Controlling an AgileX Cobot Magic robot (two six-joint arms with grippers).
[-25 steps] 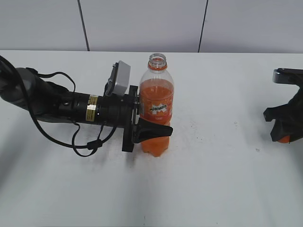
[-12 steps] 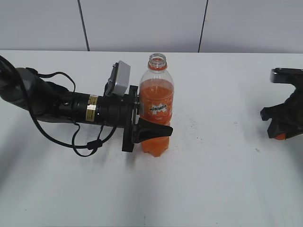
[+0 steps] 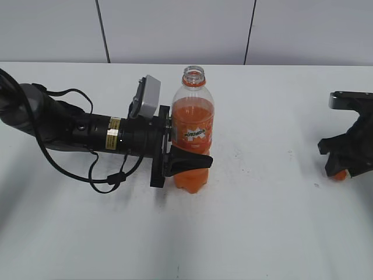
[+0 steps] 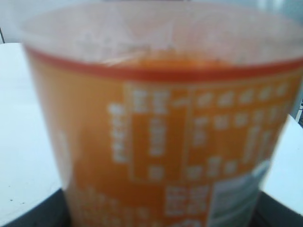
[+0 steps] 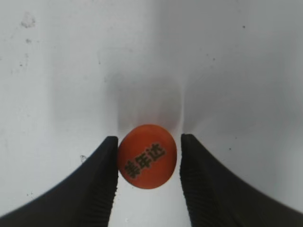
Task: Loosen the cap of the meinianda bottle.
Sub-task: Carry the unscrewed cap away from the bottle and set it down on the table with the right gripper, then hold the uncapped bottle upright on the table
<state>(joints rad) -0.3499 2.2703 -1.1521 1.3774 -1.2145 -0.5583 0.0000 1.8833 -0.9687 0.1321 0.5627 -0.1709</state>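
Note:
The meinianda bottle (image 3: pixel 192 131) stands upright mid-table with its neck open and no cap on it. Its orange label fills the left wrist view (image 4: pixel 161 142). My left gripper (image 3: pixel 187 161) reaches in from the left and is shut on the bottle's lower body. The orange cap (image 5: pixel 147 156), with dark characters on its top, lies between the jaws of my right gripper (image 5: pixel 148 163). It touches the left jaw, and a small gap shows at the right jaw. In the exterior view the cap (image 3: pixel 338 175) shows under the right gripper (image 3: pixel 342 169), at the table's far right.
The white table (image 3: pixel 262 221) runs to a grey panelled wall behind. The left arm's cable (image 3: pixel 108 178) loops on the table beside the arm.
The right gripper has moved left and down toward the table with the cap between its jaws. The left gripper and the bottle have not moved.

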